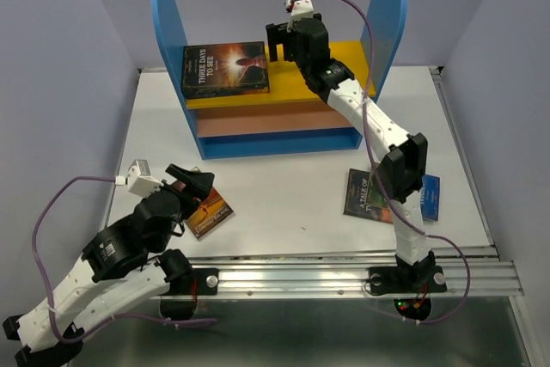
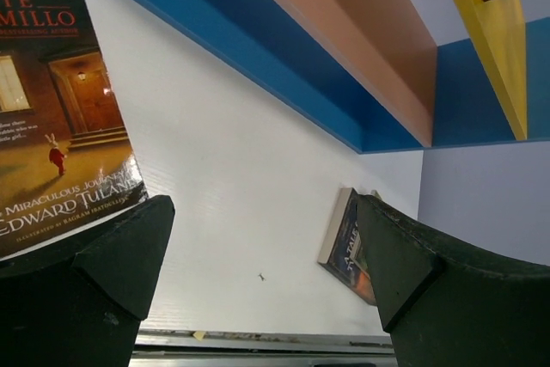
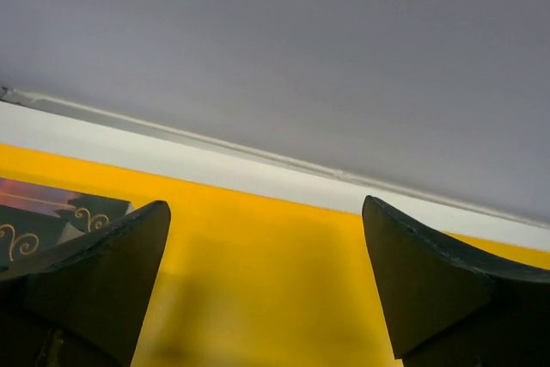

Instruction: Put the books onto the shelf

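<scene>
Five books showed: dark book [image 1: 225, 69] atop the shelf [image 1: 249, 101] at twelve o'clock, orange book [image 1: 210, 212] at seven, three at four partly behind the right arm [image 1: 400, 174]. Both left gripper [image 1: 199, 185] and right gripper [image 1: 273, 40] gaped empty.

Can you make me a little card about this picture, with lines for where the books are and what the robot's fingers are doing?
Shelf: blue sides, yellow top board, at the back of the table.
Book on shelf: "Three Days to See", flat on the top board.
Books on table: orange-brown book by the left arm; dark book, green-yellow book and blue book partly under the right arm.
Left fingers: open, empty, beside the orange-brown book.
Right fingers: open, empty, over the top board.
</scene>
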